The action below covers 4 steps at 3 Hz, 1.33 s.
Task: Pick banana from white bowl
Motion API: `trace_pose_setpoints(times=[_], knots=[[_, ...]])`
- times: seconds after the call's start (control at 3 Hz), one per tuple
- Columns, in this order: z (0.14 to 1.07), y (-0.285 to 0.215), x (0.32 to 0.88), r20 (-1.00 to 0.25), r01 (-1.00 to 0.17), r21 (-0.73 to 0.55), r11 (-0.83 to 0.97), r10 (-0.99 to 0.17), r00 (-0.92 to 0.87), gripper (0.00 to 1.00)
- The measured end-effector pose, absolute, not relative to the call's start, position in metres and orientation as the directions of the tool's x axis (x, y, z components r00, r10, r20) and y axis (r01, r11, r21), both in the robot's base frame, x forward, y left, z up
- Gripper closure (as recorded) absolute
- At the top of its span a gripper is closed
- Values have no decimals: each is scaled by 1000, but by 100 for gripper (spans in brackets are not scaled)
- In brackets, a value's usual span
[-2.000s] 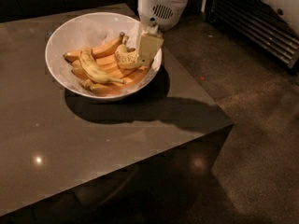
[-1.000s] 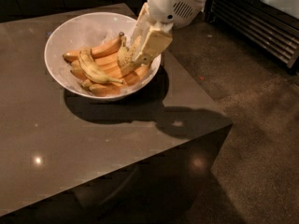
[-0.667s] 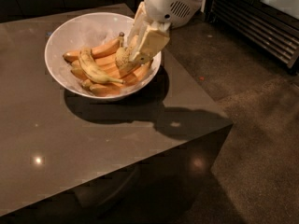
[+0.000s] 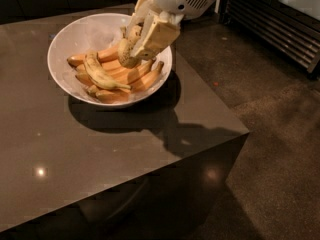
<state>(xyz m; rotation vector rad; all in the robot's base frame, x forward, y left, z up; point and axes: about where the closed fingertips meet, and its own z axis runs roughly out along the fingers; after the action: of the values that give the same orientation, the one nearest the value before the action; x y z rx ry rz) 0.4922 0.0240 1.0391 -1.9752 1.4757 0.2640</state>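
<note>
Pick-up in progress, seen from in front of the bench (image 4: 100, 154). The gripper (image 4: 137, 44) reaches down from the top centre of the frame, over the right half of the white bowl (image 4: 56, 66), which stands in the upper left of the frame. Its fingers (image 4: 159, 34) are clenched on the speckled banana (image 4: 126, 51). The banana is held steeply tilted, with its lower end just above the pile of fruit.

Done, as far as can be judged: the approach and the grasp are complete, and the banana appears to have been raised off the other fruit.

Left to do: the banana hangs inside the bowl's rim, so it has yet to be lifted clear and carried away. Whether its lower tip touches the fruit beneath cannot be told.

Remaining in the bowl are a slim curved banana (image 4: 102, 75) at left centre and several smooth orange bananas (image 4: 137, 75) under and beside the gripper. The bowl's shadow falls on the bench towards the lower right. Dark floor (image 4: 280, 144) fills the right of the frame.
</note>
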Motion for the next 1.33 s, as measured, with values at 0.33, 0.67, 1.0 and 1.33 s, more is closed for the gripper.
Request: trace_pose_setpoints(times=[0.33,0.67,1.0,1.33], knots=[[1042,16,465,-546,-899,-415,-136,-754,366,100],[1058,15,460,-551,-894,-429,-130,-747,373,100],[1064,-8,418,-591,-901,-428,-71,-732,338,100],[1065,-8,418,-590,-900,-429,-71,-732,339,100]])
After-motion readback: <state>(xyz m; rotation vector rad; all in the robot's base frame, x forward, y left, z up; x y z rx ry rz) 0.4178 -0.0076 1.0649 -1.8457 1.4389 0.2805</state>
